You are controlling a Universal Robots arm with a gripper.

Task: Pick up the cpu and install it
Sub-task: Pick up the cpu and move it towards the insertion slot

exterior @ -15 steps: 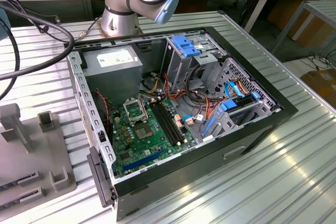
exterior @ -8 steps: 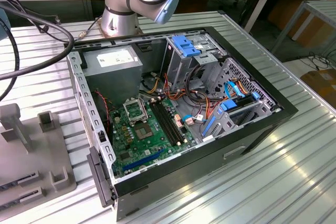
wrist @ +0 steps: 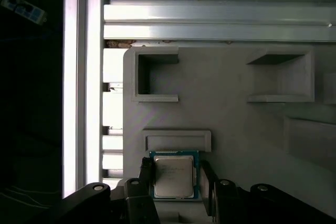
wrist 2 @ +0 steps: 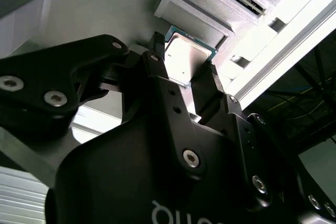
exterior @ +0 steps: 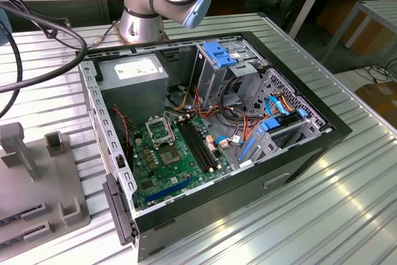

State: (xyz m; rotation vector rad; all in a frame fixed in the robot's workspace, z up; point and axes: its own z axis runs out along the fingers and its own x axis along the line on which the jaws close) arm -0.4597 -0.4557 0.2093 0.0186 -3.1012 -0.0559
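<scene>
The cpu (wrist: 173,177), a flat silver-grey square with a thin green rim, lies on the grey fixture tray (wrist: 226,114) just below a raised rectangular ridge. In both wrist views my gripper (wrist: 176,174) has its two black fingers against opposite sides of the chip, shut on it. The second wrist view shows the cpu (wrist 2: 185,59) between the fingertips (wrist 2: 209,80) of the gripper (wrist 2: 184,61), still close to the tray. In the exterior view the open metal socket frame (exterior: 160,130) sits on the green motherboard (exterior: 167,175) inside the computer case.
The open black case (exterior: 322,138) holds a power supply (exterior: 133,72), blue drive brackets and bundled cables. The grey fixture tray (exterior: 37,178) with upright posts stands at the exterior view's left. The arm's base (exterior: 146,13) rises behind the case. Thick black cables (exterior: 37,69) loop at the back left.
</scene>
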